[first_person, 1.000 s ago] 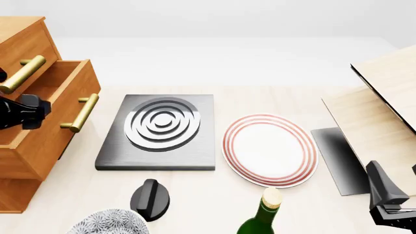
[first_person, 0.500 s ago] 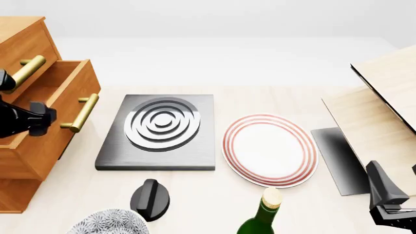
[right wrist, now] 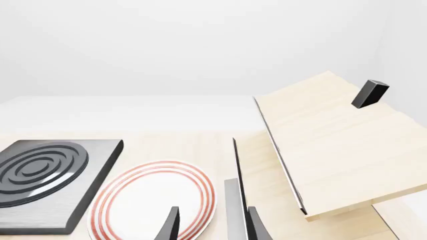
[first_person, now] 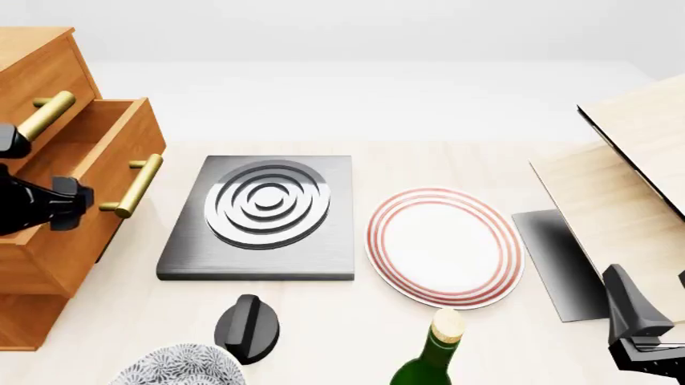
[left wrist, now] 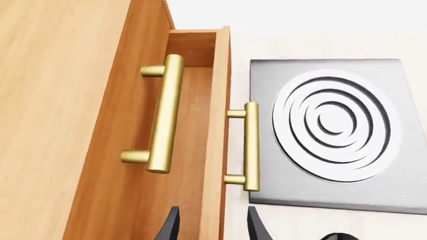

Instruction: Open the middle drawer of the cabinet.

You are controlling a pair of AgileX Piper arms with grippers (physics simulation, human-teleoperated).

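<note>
In the front view the cabinet (first_person: 32,68) stood at the far left edge of the worktop (first_person: 450,120), and the middle drawer (first_person: 91,172) was pulled out toward the centre, its brass handle (first_person: 134,186) facing a dark slab with raised rings (first_person: 262,216). The left gripper (first_person: 66,202) was over the open drawer, just beside that handle but apart from it; whether its fingers were spread could not be told from there. A red-rimmed plate (first_person: 444,247) lay to the right of the slab, with a black knob (first_person: 249,327), a patterned bowl (first_person: 176,367) and a green bottle (first_person: 437,357) along the near edge. Pale boards (first_person: 631,172) leaned at the right, and the right gripper (first_person: 640,346) hung low in the near right corner. In the left wrist view the fingers (left wrist: 170,227) were spread, holding nothing, straddling the drawer's front panel (left wrist: 215,150); the top drawer's handle (left wrist: 163,115) and the middle drawer's handle (left wrist: 250,146) both lay ahead of the tips, untouched. In the right wrist view the right fingers (right wrist: 171,225) were spread and empty above the plate (right wrist: 150,200), with the pale boards (right wrist: 333,145) alongside.
</note>
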